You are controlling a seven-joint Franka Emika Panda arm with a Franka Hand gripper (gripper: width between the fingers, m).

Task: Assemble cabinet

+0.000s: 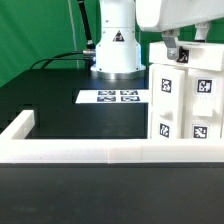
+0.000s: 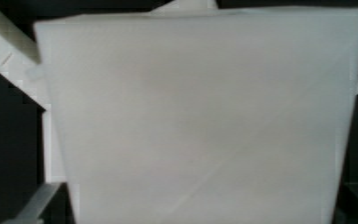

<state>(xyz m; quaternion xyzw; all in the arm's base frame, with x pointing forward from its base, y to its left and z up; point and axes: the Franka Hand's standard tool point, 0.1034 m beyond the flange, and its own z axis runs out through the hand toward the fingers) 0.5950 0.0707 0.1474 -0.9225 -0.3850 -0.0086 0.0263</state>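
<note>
The cabinet (image 1: 188, 100) is a white boxy body with black-and-white tags on its panels, standing at the exterior view's right behind the white rim. My gripper (image 1: 188, 48) hangs right over its top. One finger (image 1: 174, 48) reaches down to the top edge and a second finger part (image 1: 205, 34) shows further right. In the wrist view a plain white panel of the cabinet (image 2: 202, 120) fills nearly the whole picture, very close, and the fingertips are hidden. The jaws grip the cabinet.
The marker board (image 1: 118, 97) lies flat on the black table in front of the arm's base (image 1: 113, 50). A low white rim (image 1: 90, 152) runs along the front and turns back at the exterior view's left (image 1: 20, 127). A green backdrop stands behind.
</note>
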